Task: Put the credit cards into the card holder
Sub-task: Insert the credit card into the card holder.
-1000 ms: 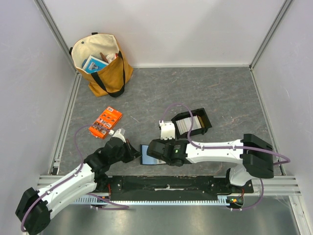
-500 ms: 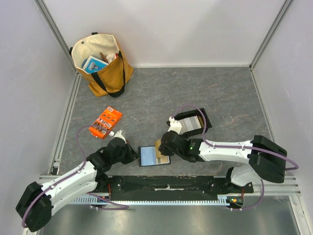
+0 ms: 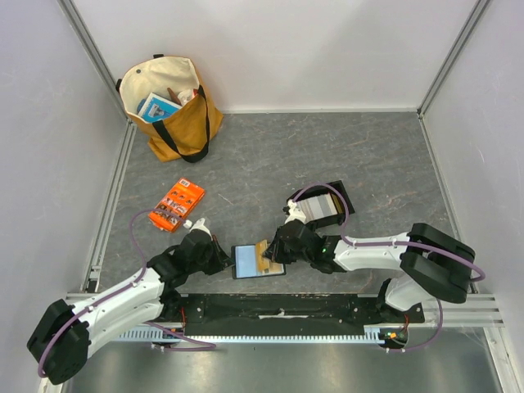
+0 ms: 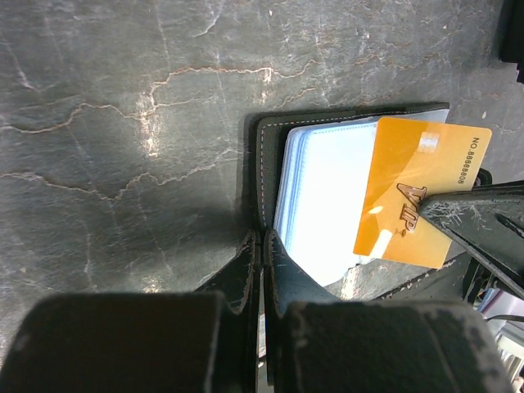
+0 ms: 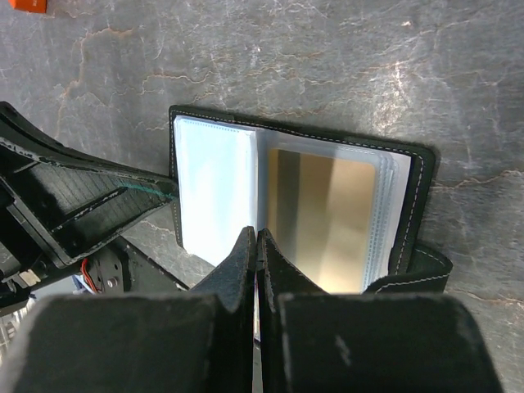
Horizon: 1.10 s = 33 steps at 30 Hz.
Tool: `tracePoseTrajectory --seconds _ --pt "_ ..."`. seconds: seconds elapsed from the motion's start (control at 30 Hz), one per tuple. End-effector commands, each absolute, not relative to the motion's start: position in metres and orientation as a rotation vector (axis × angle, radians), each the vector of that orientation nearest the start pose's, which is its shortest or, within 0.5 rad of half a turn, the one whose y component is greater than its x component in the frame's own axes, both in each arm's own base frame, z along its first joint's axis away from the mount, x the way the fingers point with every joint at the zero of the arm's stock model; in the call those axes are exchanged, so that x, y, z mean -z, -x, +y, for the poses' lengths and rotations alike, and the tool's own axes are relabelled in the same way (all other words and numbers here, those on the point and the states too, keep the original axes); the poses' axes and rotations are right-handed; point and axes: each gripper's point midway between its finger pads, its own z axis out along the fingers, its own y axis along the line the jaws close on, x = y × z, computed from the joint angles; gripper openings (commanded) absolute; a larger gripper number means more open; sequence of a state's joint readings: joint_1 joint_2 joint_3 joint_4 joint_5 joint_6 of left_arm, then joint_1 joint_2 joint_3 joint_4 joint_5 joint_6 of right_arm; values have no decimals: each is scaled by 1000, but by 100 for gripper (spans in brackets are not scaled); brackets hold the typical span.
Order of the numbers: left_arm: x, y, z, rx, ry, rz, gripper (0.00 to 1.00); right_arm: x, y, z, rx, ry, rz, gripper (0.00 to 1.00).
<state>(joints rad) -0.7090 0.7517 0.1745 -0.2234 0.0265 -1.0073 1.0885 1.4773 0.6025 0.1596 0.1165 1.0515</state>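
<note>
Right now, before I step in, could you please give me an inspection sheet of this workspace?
Surface: grey mat, veined like stone.
Job's things: card holder lies open; orange card over its clear sleeves, one corner overhanging; more cards in the black tray.
Clutter: orange packet; tote bag in the far left corner.
Grippers: left gripper shut on the card holder's cover; right gripper shut on the orange card.
Cables: purple cable loops above the tray; another follows the left arm.
Surroundings: white walls, metal frame.

Overhead, 2 wrist close-ups: card holder (image 3: 246,261)
</note>
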Motion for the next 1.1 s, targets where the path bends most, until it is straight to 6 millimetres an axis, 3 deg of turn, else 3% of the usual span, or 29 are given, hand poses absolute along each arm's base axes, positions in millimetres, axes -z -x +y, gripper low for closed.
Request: tracePoseTrajectory --seconds 0.0,0.67,1.07 --pt "-20 -147 -175 794 375 2494 2 -48 -156 353 -1044 -38 2469 0" --pt "-22 -148 -176 809 391 2484 2 -20 -135 339 -1079 -132 2561 0" --pt "-21 -149 -177 808 389 2482 2 -21 -139 361 -1135 -103 2565 0"
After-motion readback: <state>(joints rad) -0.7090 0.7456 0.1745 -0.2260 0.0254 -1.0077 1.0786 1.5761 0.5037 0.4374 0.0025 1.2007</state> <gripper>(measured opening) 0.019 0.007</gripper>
